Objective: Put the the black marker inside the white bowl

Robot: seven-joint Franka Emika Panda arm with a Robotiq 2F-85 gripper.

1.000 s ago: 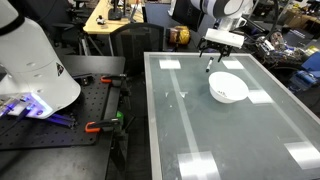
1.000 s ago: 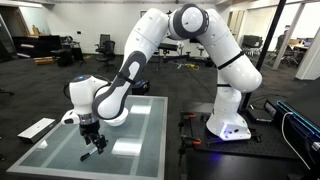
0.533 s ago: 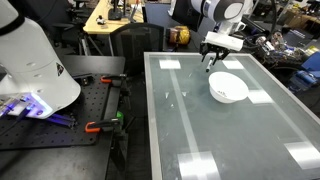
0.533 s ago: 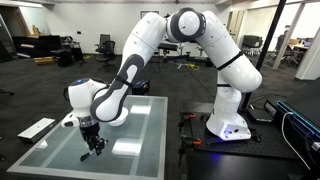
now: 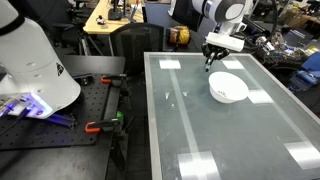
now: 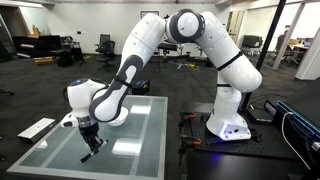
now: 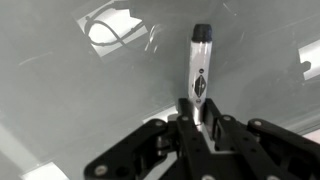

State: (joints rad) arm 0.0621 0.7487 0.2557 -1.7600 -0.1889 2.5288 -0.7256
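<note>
A wide, glossy, grey-green glass surface (image 5: 200, 130) takes up most of the scene and reflects pale rectangles of ceiling light. The large white jointed robot arm (image 6: 150, 50) arches up from its base beside the surface and reaches down over it, and its last white link shows in an exterior view (image 5: 222, 12).

A round, shallow, plain white bowl (image 5: 228, 88) stands upright on the surface toward its far side.

The black two-fingered pincer (image 5: 211, 58) hangs just beside the bowl's far rim. It points down at the glass in both exterior views (image 6: 90, 142). In the wrist view the pincer (image 7: 203, 115) is closed narrowly on the thin, pen-like black marker (image 7: 201, 65), with its dark fingers (image 7: 180, 112) pressed to either side of the barrel.

The marker sticks out past the fingertips over bare glass, where its barrel looks pale grey under a dark cap. In an exterior view the marker (image 5: 209, 66) is a short dark stick below the pincer. It is outside the bowl and near the rim. Whether its tip touches the surface cannot be told.
</note>
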